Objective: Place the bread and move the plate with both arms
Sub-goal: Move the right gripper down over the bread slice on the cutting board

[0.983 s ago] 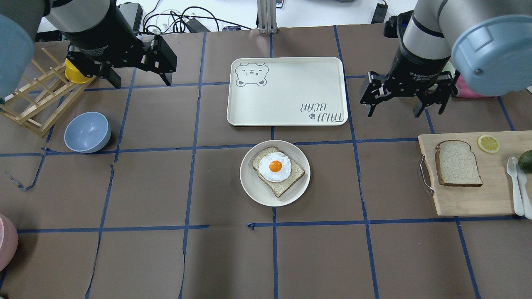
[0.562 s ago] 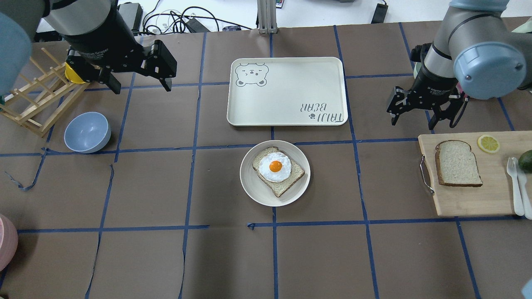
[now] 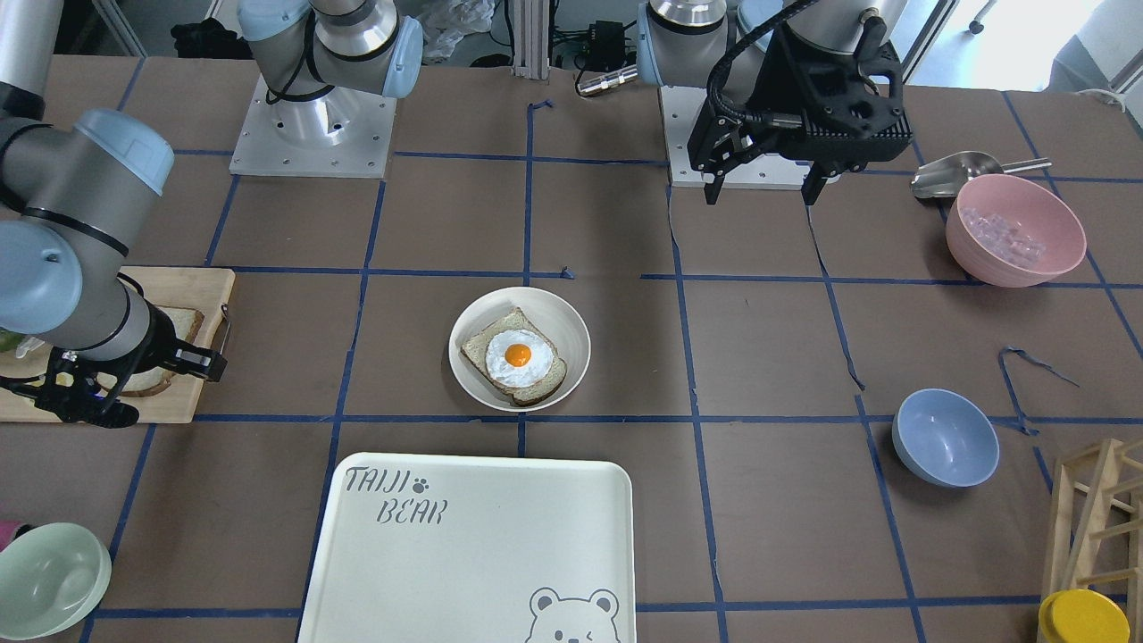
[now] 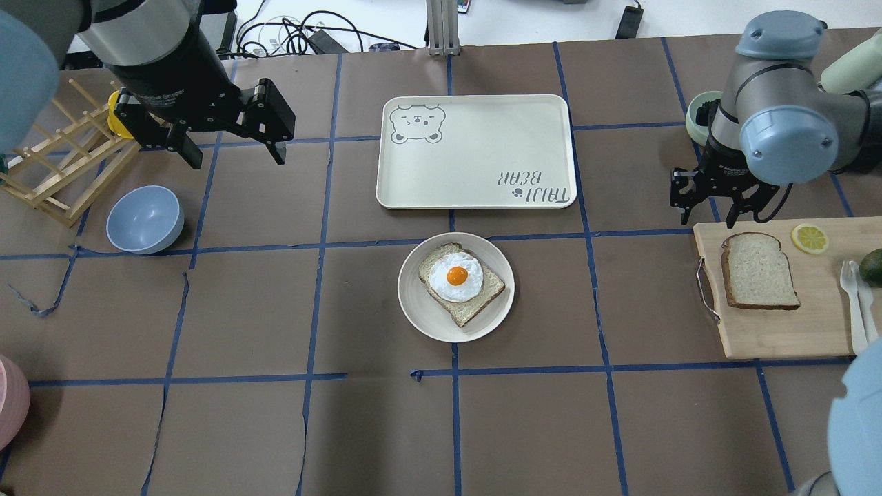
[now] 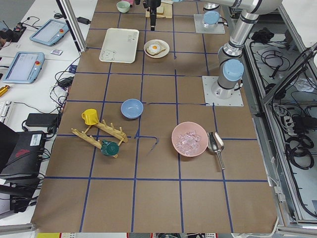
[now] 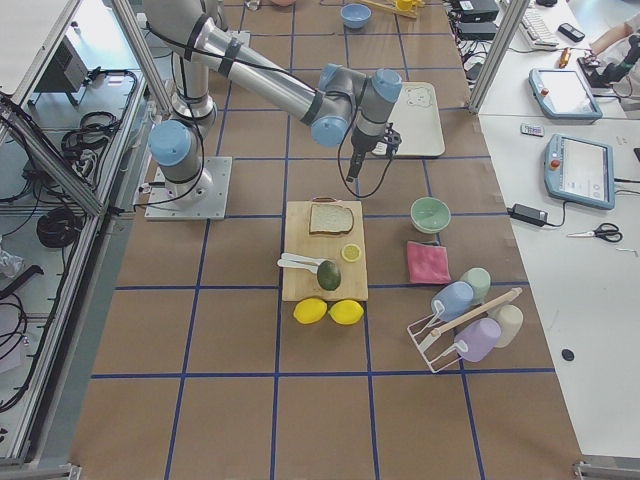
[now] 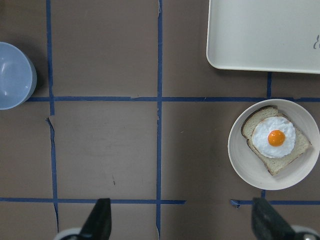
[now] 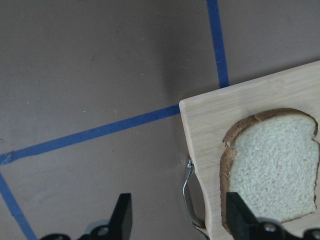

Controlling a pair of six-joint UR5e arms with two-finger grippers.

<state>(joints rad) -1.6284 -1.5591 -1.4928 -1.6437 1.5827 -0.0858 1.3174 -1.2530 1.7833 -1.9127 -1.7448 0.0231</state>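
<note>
The bare bread point(image 4: 759, 271) lies flat on a wooden cutting board point(image 4: 778, 331) at the right. My right gripper point(image 4: 708, 222) is open and empty, hovering just beyond the board's far left corner, apart from the bread. In the right wrist view the bread point(image 8: 275, 170) sits ahead of the right-hand fingertip point(image 8: 240, 215). The cream plate point(image 4: 413, 310) sits mid-table and holds a slice with a fried egg point(image 4: 460, 281). My left gripper point(image 4: 238, 161) is open and empty, high over the far left. The left wrist view shows the plate point(image 7: 240, 165) to its right.
The bear-print tray point(image 4: 475, 151) lies behind the plate. A blue bowl point(image 4: 145, 219), a wooden rack point(image 4: 62, 165) and a yellow cup point(image 4: 117, 114) stand at the left. A lemon slice point(image 4: 809, 238), an avocado point(image 4: 872, 266) and white cutlery point(image 4: 854, 303) share the board.
My right gripper has moved right and nearer, coming down to the board's far left corner. My left gripper has barely shifted. Bread and plate have not moved.
</note>
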